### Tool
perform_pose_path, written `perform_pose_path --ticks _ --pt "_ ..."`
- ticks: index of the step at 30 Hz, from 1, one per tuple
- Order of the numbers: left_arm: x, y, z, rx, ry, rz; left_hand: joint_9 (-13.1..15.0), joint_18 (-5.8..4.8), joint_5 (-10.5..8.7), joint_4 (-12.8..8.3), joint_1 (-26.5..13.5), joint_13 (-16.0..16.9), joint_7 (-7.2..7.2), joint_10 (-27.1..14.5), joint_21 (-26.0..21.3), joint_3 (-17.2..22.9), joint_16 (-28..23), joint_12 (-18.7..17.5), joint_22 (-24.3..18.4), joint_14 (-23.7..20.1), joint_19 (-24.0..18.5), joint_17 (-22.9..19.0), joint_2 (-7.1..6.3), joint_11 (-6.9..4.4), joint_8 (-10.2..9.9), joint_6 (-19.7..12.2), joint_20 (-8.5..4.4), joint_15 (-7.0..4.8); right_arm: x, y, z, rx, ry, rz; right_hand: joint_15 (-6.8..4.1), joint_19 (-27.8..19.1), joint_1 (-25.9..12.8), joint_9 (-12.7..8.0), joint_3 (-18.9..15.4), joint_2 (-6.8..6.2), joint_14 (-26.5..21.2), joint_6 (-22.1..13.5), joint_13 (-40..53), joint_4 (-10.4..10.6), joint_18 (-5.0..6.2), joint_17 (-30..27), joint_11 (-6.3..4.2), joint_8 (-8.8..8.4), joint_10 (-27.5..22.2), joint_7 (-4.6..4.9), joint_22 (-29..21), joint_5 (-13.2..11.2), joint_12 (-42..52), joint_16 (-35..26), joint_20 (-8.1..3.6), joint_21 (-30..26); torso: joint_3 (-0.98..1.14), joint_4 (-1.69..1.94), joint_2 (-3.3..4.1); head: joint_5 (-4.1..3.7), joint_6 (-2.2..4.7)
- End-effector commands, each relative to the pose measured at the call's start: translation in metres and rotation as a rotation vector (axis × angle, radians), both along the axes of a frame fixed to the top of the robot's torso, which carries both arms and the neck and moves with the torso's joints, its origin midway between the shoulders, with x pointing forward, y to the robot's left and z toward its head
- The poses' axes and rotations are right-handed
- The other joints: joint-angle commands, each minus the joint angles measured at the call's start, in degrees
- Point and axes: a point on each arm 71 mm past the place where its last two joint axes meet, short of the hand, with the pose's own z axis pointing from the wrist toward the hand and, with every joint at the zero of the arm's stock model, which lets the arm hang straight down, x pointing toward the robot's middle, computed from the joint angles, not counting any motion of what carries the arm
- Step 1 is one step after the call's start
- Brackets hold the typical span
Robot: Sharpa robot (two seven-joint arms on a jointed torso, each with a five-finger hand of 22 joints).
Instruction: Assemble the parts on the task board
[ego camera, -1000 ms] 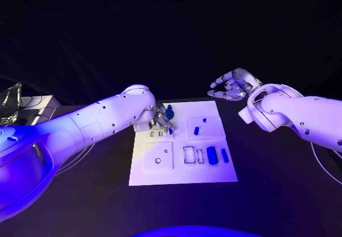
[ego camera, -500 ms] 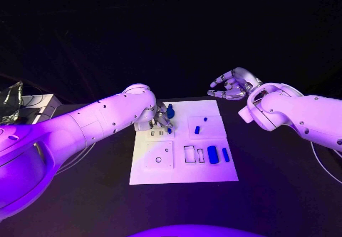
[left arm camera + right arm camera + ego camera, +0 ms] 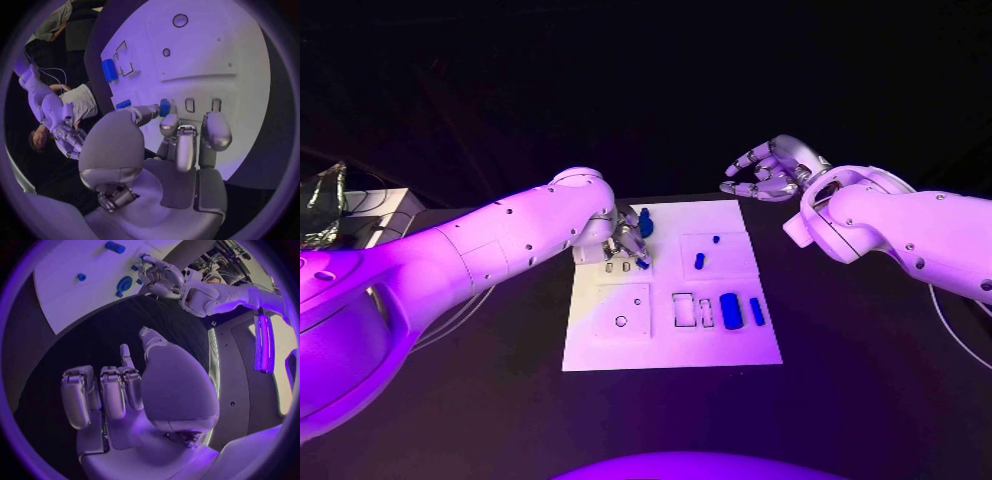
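The white task board (image 3: 672, 345) lies in the middle of the black table. My left hand (image 3: 623, 244) is over its far left corner. Thumb and a finger pinch a small blue part (image 3: 164, 106) there, beside two small slots (image 3: 190, 105). That part (image 3: 643, 263) shows at the fingertips. A round blue part (image 3: 643, 222) lies just beside the hand. More blue parts lie on the board: a small one (image 3: 698, 261), a large one (image 3: 730, 312) and a slim one (image 3: 756, 312). My right hand (image 3: 769, 172) hovers beyond the board's far right corner, fingers loosely bent, holding nothing.
Rectangular recesses (image 3: 684, 310) and a round hole (image 3: 620, 322) mark the board's near half. A pale box with a shiny bag (image 3: 329, 215) stands at the table's far left. Dark bare table surrounds the board.
The left hand has stayed at the slots with the small blue part, shifting only slightly. The right hand has held its place.
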Motion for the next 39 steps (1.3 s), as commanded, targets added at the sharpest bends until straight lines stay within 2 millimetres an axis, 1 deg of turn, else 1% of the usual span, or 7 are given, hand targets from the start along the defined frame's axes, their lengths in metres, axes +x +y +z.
perform_pose_path --ticks 1,6,11,16,22,32,39 --pt "-0.002 -0.003 0.000 -0.051 0.019 0.007 7.0 -0.15 0.84 -3.4 -0.9 -1.4 -1.20 -0.2 0.0 4.4 -0.1 -1.0 0.6 4.8 0.1 12.0 0.07 -0.77 3.5 0.0 -0.55 -0.71 0.000 0.001 -0.001 -0.014 0.002 0.015 -0.12 6.1 -0.3 0.1 0.0 -0.23 5.9 -0.3 15.1 0.2 -0.81 15.1 0.00 0.22 6.0 -0.08 15.1 -0.1 0.1 0.2 -0.17 0.1 -0.02 -0.01 -0.05 0.02 -0.03" --pt "-0.003 0.000 0.001 -0.077 0.020 0.025 12.7 -0.35 6.98 -5.4 -3.7 0.0 -1.86 1.6 0.6 7.7 0.4 -0.1 1.7 5.2 0.9 13.0 -0.68 -1.37 6.1 0.3 -1.09 -1.31 0.000 0.000 -0.001 -0.015 0.003 0.012 -0.12 6.1 -0.3 0.1 0.0 -0.23 5.9 -0.3 15.1 0.2 -0.81 15.1 0.00 0.22 6.0 -0.08 15.1 -0.1 0.1 0.2 -0.17 0.1 -0.03 0.09 -0.09 0.06 -0.03" --pt "-0.005 0.005 0.003 -0.112 0.019 0.050 15.2 -0.59 10.68 -6.4 -5.2 0.6 -2.19 2.5 1.2 8.8 0.7 0.3 2.9 5.5 1.7 13.8 -0.96 -1.72 6.4 0.8 -1.43 -1.65 0.000 -0.002 -0.001 -0.016 0.002 0.008 -0.12 6.1 -0.3 0.1 0.0 -0.23 5.9 -0.3 15.1 0.2 -0.81 15.1 0.00 0.22 6.0 -0.08 15.1 -0.1 0.1 0.2 -0.17 0.1 -0.02 0.20 -0.10 0.13 0.01" --pt "-0.008 0.011 0.006 -0.129 -0.006 0.067 16.6 -0.90 12.79 -7.1 -6.2 0.4 -2.62 3.3 2.0 9.1 1.1 0.3 4.5 5.8 2.8 14.7 -1.16 -2.14 6.4 1.8 -1.73 -2.02 0.000 -0.004 -0.001 -0.016 0.002 0.005 -0.12 6.1 -0.4 0.1 0.0 -0.22 5.9 -0.3 15.1 0.2 -0.81 15.1 0.00 0.26 6.0 -0.09 15.1 -0.3 0.1 0.2 -0.17 0.1 -0.04 0.51 -0.31 0.17 -0.17" --pt "-0.008 0.018 0.009 -0.110 -0.058 0.085 17.7 -1.03 14.12 -7.8 -6.9 0.7 -3.29 4.7 2.3 9.0 0.9 0.6 5.2 5.7 3.3 14.3 -1.31 -2.76 6.1 3.7 -2.16 -2.53 0.000 -0.005 -0.002 -0.017 0.002 0.003 -0.12 6.1 -0.4 0.1 0.0 -0.22 5.9 -0.3 15.1 0.2 -0.81 15.1 0.00 0.26 6.0 -0.09 15.1 -0.3 0.1 0.2 -0.17 0.1 -0.11 0.75 -0.41 0.22 -0.34" --pt "-0.007 0.031 0.004 -0.078 -0.150 0.146 18.3 -1.18 14.54 -8.2 -7.1 0.4 -3.78 5.5 2.7 9.1 0.3 0.4 6.0 5.3 3.9 13.0 -1.51 -3.23 5.9 4.8 -2.57 -2.97 0.000 -0.007 -0.003 -0.016 0.002 0.001 -0.12 6.1 -0.4 0.1 0.0 -0.22 5.9 -0.3 15.1 0.2 -0.81 15.1 0.00 0.26 6.0 -0.09 15.1 -0.3 0.1 0.2 -0.17 0.1 -0.19 1.20 -0.71 0.34 -0.80" --pt "-0.010 0.030 -0.003 -0.054 -0.152 0.139 18.4 -1.21 14.64 -8.3 -7.2 0.3 -3.92 5.8 2.7 9.1 0.2 0.4 6.1 5.3 4.0 12.8 -1.52 -3.37 5.8 5.2 -2.70 -3.10 0.000 -0.007 -0.003 -0.018 0.001 0.002 -0.12 6.1 -0.5 0.1 -0.1 -0.23 5.9 -0.3 15.1 0.2 -0.81 15.1 0.00 0.27 6.0 -0.08 15.1 -0.4 0.1 0.2 -0.16 0.1 -0.19 1.13 -0.67 0.46 -1.06"
